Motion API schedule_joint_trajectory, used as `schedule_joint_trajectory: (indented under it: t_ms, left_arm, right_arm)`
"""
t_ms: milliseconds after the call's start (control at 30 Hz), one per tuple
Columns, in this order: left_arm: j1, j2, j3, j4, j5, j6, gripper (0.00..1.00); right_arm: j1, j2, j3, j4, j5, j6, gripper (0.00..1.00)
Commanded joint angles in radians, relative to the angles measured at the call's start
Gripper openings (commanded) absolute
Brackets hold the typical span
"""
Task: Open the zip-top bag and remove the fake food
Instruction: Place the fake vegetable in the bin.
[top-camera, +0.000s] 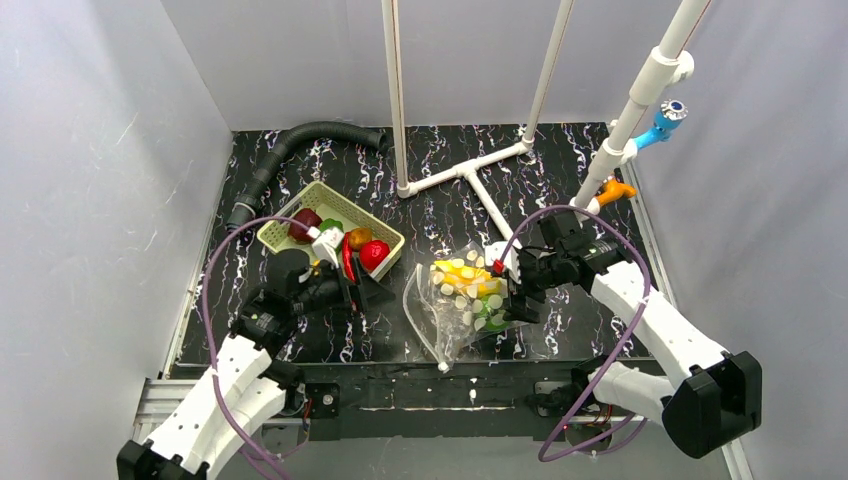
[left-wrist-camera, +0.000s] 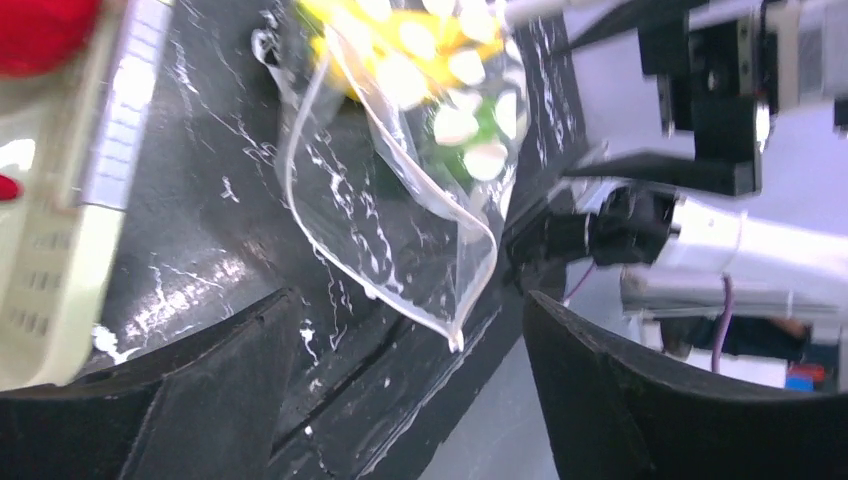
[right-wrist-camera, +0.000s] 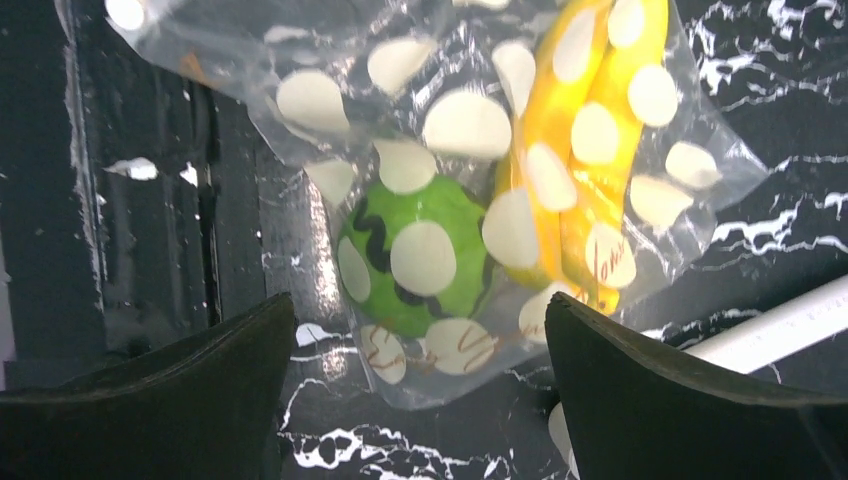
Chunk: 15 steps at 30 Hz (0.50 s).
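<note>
The zip-top bag (top-camera: 455, 305) lies on the black marbled table between the arms, and its mouth gapes toward the left gripper (top-camera: 362, 290). Inside it are two yellow bananas (right-wrist-camera: 590, 150) and a green round fruit (right-wrist-camera: 415, 255). In the left wrist view the bag (left-wrist-camera: 400, 190) sits beyond the open left gripper (left-wrist-camera: 410, 400), apart from both fingers. My right gripper (right-wrist-camera: 415, 400) hangs open just above the bag's closed end, holding nothing. More fake food sits in the pale green basket (top-camera: 285, 236): dark red (top-camera: 305, 222), orange (top-camera: 360, 237) and bright red (top-camera: 374, 254) pieces.
A white pipe frame (top-camera: 465, 170) stands behind the bag, and one pipe (right-wrist-camera: 780, 325) runs by the right gripper. A black corrugated hose (top-camera: 300, 140) curls at the back left. An orange clamp (top-camera: 615, 190) grips a slanted pipe at the right. The table's front edge is close.
</note>
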Motion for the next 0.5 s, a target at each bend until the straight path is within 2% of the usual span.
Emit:
schedule_joint_trajectory:
  t_ms: [0, 100, 167, 267, 467]
  left_arm:
    - [-0.143, 0.036, -0.05, 0.109, -0.097, -0.088, 0.74]
    - [-0.211, 0.099, -0.081, 0.17, -0.14, -0.1, 0.62]
    - [-0.23, 0.139, -0.086, 0.199, -0.147, -0.102, 0.61]
    - [-0.261, 0.201, -0.082, 0.247, -0.156, -0.107, 0.57]
    - [-0.358, 0.367, -0.078, 0.378, -0.198, -0.135, 0.51]
  right_arm:
    - [-0.036, -0.032, -0.039, -0.033, 0.074, -0.071, 1.0]
    - [-0.037, -0.031, -0.079, -0.02, 0.058, -0.087, 1.0]
    - [-0.037, -0.023, -0.084, -0.014, 0.04, -0.089, 1.0]
    - [-0.015, 0.001, -0.096, 0.001, 0.046, -0.09, 0.93]
    - [0.073, 0.076, -0.133, 0.091, 0.208, -0.094, 0.81]
